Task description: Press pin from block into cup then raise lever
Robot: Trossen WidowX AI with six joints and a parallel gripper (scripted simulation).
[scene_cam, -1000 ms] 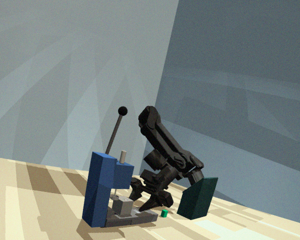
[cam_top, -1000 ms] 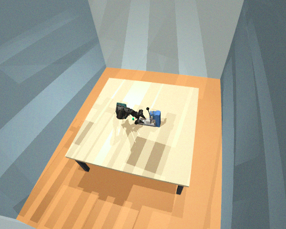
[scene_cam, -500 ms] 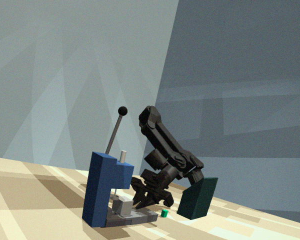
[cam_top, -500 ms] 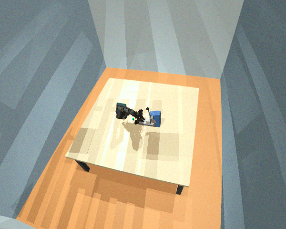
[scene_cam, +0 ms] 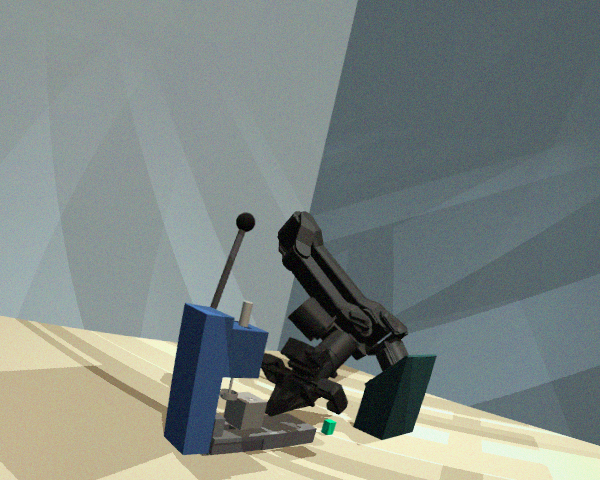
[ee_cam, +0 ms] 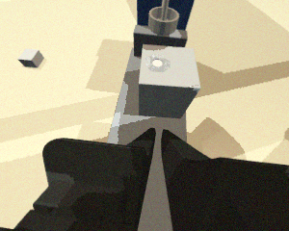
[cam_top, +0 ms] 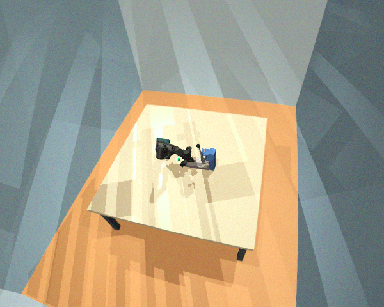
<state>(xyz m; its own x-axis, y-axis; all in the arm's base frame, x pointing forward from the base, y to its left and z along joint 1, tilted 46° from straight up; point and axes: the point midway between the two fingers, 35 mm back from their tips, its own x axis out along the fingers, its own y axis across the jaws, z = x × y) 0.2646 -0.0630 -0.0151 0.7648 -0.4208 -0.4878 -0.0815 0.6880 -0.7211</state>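
Table (cam_top: 232, 214) (scene_cam: 57, 403) (ee_cam: 19, 101): pale top carrying the whole setup. Arm (cam_top: 178, 151) (scene_cam: 336, 279): black, folded, elbow high, left of the press in the top view. Blue press (cam_top: 212, 157) (scene_cam: 194, 382) (ee_cam: 183, 12): upright at the right end of the setup in the top view, at the left in the exterior view. Dark green pedestal (cam_top: 163, 140) (scene_cam: 388, 403): at the arm's foot. Lever (cam_top: 200, 150) (scene_cam: 228, 271): raised, black ball at its top, apart from the arm

Gripper (cam_top: 192, 161) (scene_cam: 268, 410) (ee_cam: 158, 130): closed nearly all the way — a thin gap between the tips, nothing gripped. Tips are low over the near part of the grey bed (cam_top: 192, 163) (scene_cam: 290, 431) (ee_cam: 154, 122) in the wrist view, just short of the block

Block (cam_top: 199, 162) (scene_cam: 244, 412) (ee_cam: 169, 67): grey, upright on the bed, between the fingertips and the round collar (scene_cam: 229, 398) (ee_cam: 163, 28) — nearer than the collar in the wrist view. White round spot (ee_cam: 157, 63) on its top, left of centre. Small grey block (ee_cam: 31, 58): on the table, far left in the wrist view. Small green piece (cam_top: 178, 159) (scene_cam: 328, 426): on the table, between bed and pedestal in the exterior view
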